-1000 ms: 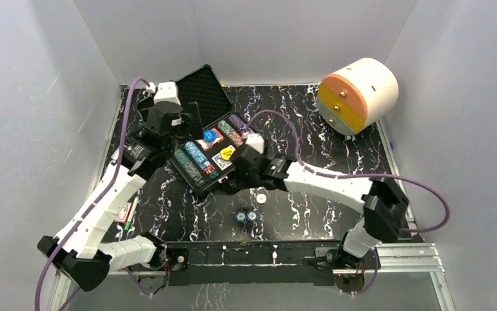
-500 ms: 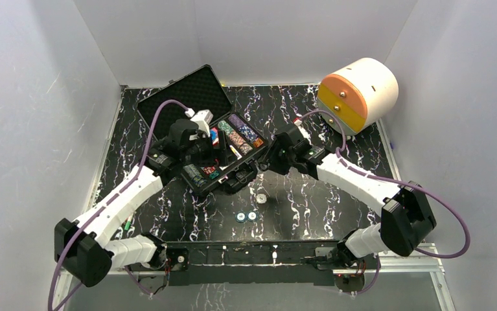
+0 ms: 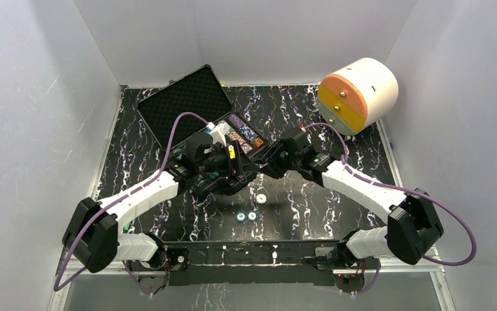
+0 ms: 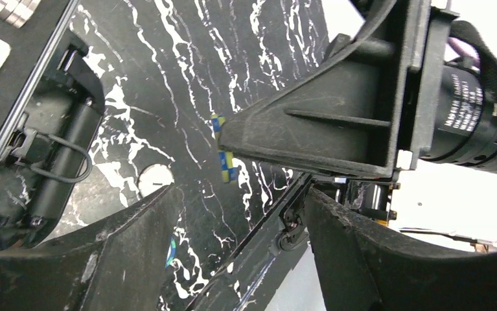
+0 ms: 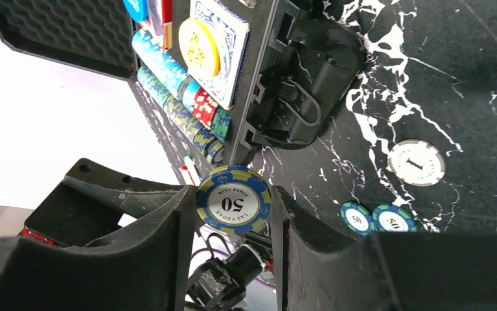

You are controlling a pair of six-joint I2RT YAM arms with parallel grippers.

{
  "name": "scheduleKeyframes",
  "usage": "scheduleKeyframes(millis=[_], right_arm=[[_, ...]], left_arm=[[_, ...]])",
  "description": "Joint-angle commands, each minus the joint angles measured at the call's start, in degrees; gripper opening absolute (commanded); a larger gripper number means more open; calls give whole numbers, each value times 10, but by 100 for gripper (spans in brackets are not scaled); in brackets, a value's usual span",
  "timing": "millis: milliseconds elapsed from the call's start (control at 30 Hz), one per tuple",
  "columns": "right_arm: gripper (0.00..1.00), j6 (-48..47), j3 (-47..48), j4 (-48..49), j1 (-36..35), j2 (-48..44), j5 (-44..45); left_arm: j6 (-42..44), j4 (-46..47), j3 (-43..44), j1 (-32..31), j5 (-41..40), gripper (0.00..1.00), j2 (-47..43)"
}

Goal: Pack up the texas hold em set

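The black case (image 3: pixel 184 103) lies open at the back left, its foam tray holding rows of poker chips (image 5: pixel 174 84), a card deck (image 5: pixel 226 58) and a yellow button (image 5: pixel 199 46). My right gripper (image 5: pixel 234 223) is shut on a blue-and-yellow 50 chip (image 5: pixel 234 199), held on edge just off the case's front handle (image 5: pixel 310 84). My left gripper (image 4: pixel 242 227) hangs open and empty beside it, over the case's front edge (image 3: pixel 232 178). On the table lie a white chip (image 3: pixel 260 197) and two blue-green chips (image 3: pixel 245 216).
A big white cylinder with orange and yellow drawers (image 3: pixel 357 94) lies at the back right. White walls close in the left, back and right. Small red and green items (image 3: pixel 127 223) lie by the left arm's base. The two wrists (image 3: pixel 258 162) nearly touch.
My left arm has swung from the back left across the case to its front edge, jaws narrowing. The right gripper drew right, then edged back toward the case with the chip.
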State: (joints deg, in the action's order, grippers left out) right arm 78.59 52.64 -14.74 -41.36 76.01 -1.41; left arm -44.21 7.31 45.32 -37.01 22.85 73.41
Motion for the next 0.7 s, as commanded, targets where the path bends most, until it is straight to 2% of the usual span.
scheduleKeyframes(millis=[0, 200, 367, 500, 667], right_arm=[[39, 37, 0, 46, 1, -8, -21], [39, 51, -7, 57, 1, -4, -32], [39, 52, -6, 60, 1, -1, -35], [39, 53, -9, 62, 1, 3, -40], [40, 50, -13, 76, 1, 4, -40]], left_arm=[[-31, 58, -7, -8, -8, 66, -9], [-42, 82, -14, -10, -33, 50, 3], [-31, 79, -10, -10, -60, 41, 6], [-8, 70, -1, -12, -63, 25, 12], [33, 40, 14, -11, -74, 11, 19]])
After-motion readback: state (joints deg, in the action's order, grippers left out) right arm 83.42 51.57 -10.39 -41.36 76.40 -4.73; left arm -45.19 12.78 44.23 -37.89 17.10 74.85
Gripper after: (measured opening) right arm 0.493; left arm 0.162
